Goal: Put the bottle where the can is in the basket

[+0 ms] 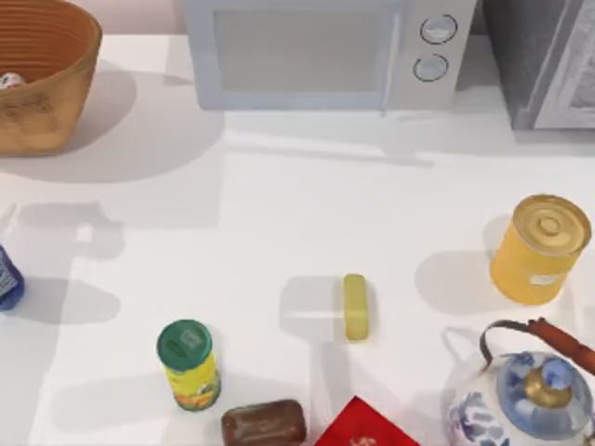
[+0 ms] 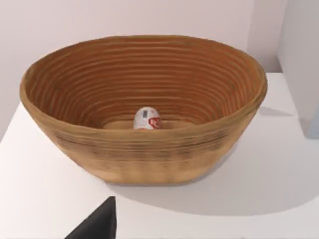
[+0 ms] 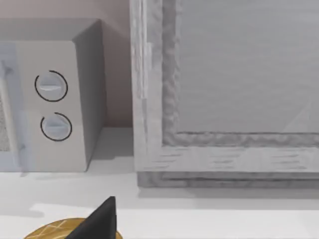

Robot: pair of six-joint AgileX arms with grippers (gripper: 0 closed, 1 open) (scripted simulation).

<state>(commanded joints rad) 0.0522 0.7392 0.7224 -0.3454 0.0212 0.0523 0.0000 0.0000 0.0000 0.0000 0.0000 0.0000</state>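
Left wrist view: can lies inside basket, end-on.

I note tan-brown ribbed round wicker basket at table's far left corner; small white can with red markings inside; small blue bottle at left edge.

No readable text; only blurred red markings on the can.

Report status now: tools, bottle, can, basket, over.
Left tool facing basket, right tool above yellow tin. Bottle on table at left edge, not gripped. Can lying inside basket. Nothing between bottle and basket.
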